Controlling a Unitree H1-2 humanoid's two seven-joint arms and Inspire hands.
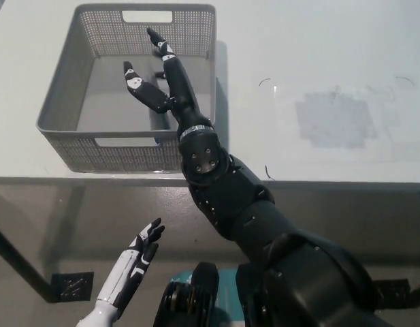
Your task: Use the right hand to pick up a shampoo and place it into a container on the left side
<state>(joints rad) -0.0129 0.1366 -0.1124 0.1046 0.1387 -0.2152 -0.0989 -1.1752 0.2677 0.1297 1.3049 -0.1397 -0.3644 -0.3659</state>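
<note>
Robot hand first: we see the black right robot hand (157,78) spread wide open above the inside of the grey mesh basket (60,102) in the upper left of the frame. One finger points toward the basket's far wall near the cut-out handle, and another reaches toward the left of the picture; they are clearly apart and nothing is held between them. Its black arm (223,184) runs from the lower right of the frame up across the table's front edge and over the basket's right-hand side.

We find the shampoo hard to make out. A dark grey, blurred, narrow shape (145,83) shows under the open robot hand, and we think this may be it, though the arm and hand cover part of it and we cannot tell for sure.

We see the basket near the front left of the white table (318,48), its front wall close to the table edge. To the right of the basket the table shows a dull grey patch (335,119).

At the lower left of the frame the white left robot hand (138,255) rests below the table edge, fingers loosely apart, holding nothing.
</note>
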